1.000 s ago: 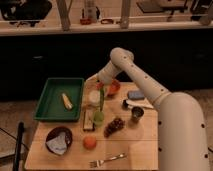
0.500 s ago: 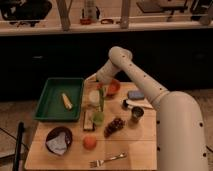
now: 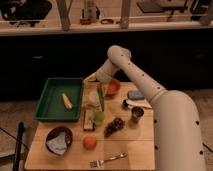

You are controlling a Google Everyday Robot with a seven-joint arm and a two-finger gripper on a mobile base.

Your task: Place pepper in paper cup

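The gripper (image 3: 99,84) sits at frame centre, above the paper cup (image 3: 93,99). The pepper (image 3: 101,98) is upright just beneath it, at the cup's right edge. Can't tell if it's gripped. The green cup (image 3: 98,118) is just below.

I saw the wooden table (image 3: 134,146) carrying a green tray (image 3: 52,104), dark bowl (image 3: 59,139), orange (image 3: 90,142), fork (image 3: 108,160) and grapes (image 3: 114,126); the gripper (image 3: 99,83) was over its far middle.

Cream-white tubular arm (image 3: 146,86), rounded joints, bulky lower segment; gripper (image 3: 99,85) above table (image 3: 136,146) centre.
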